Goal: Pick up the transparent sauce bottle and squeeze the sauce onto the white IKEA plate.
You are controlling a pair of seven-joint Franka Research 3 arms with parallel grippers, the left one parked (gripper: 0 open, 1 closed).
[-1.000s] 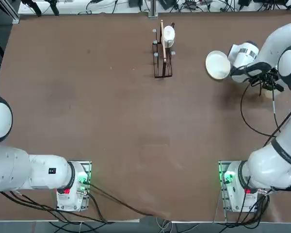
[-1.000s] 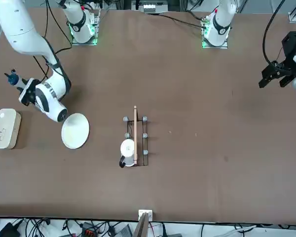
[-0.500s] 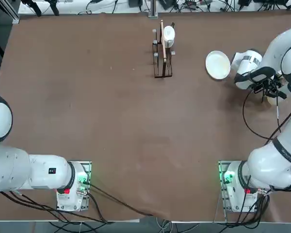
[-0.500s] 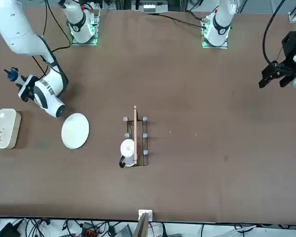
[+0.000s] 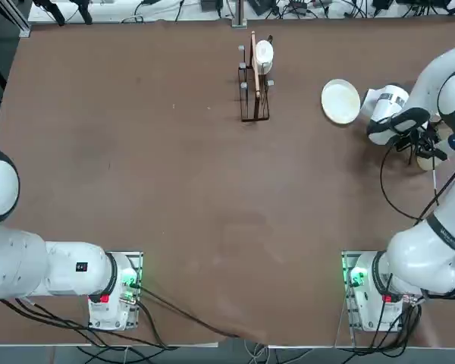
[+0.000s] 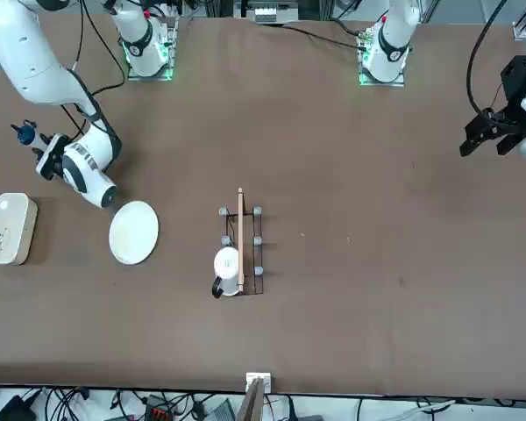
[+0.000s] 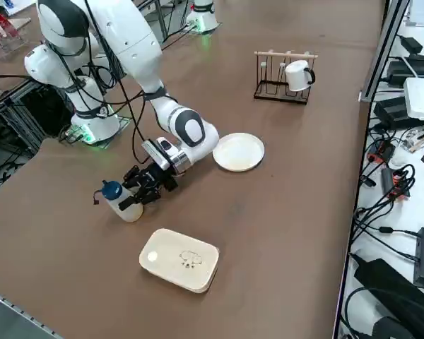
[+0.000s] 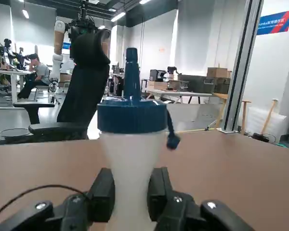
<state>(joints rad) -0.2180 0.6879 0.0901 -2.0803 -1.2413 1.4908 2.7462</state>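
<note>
While the right gripper clamps the upright transparent sauce bottle, the white IKEA plate lies near, behind its wrist.

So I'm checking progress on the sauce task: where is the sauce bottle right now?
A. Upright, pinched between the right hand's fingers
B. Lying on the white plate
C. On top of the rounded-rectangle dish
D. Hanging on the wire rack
A: the right wrist view shows the right hand shut on the body of the upright transparent sauce bottle, away from the white plate.
</note>
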